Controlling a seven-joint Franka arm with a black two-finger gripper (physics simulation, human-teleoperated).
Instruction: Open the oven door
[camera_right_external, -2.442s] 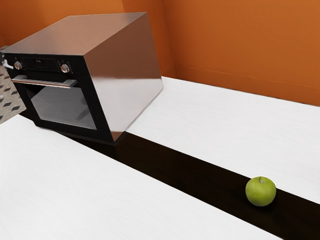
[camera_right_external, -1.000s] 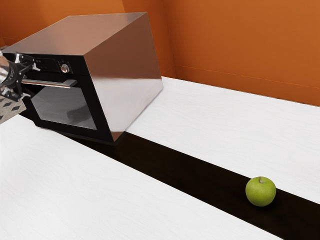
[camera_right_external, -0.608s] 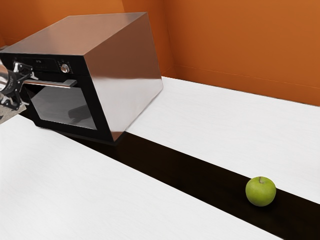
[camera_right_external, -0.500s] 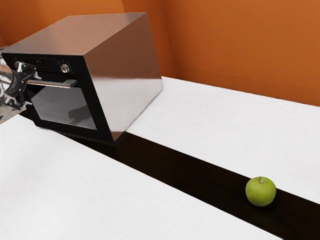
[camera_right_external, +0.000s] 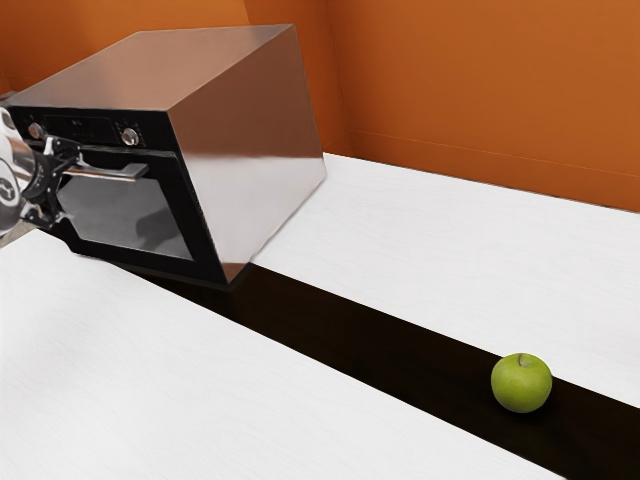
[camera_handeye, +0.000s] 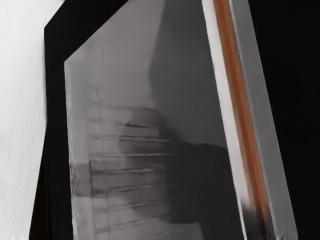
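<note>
The oven (camera_right_external: 245, 150) stands on the counter (camera_right_external: 430, 240), its door (camera_right_external: 185, 210) slightly ajar at the top. In front of the oven, the claw (camera_right_external: 72, 188) is spread, its upper finger at the handle (camera_right_external: 120, 174). Well apart from the oven lies a green apple (camera_right_external: 521, 383).

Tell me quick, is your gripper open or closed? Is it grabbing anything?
Gripper: open, jaws apart at the oven handle, not closed on it.
</note>
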